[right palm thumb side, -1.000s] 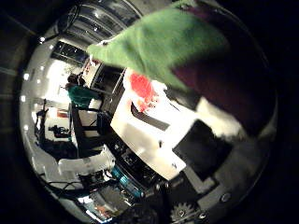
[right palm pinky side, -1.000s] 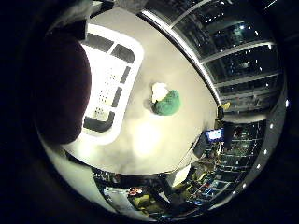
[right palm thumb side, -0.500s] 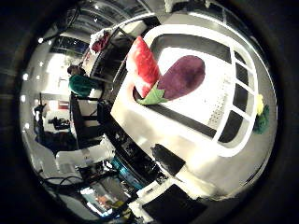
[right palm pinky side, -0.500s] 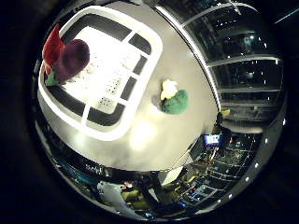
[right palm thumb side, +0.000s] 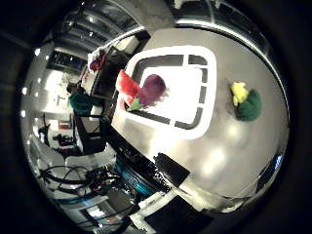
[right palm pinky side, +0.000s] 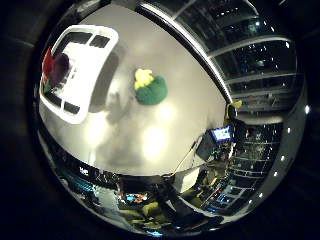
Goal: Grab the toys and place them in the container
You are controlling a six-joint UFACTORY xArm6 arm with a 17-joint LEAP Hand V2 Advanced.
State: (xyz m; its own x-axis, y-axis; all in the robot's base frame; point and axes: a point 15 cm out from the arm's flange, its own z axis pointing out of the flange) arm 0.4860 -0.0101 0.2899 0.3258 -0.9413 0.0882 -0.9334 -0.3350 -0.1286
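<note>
Table (right palm pinky side: 165, 135), green toy (right palm pinky side: 152, 89) beside container (right palm thumb side: 204, 87)

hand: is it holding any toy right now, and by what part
The hand is holding no toy. The purple and red toys lie in the white container; the green and yellow plush toy lies on the grey table.
</note>
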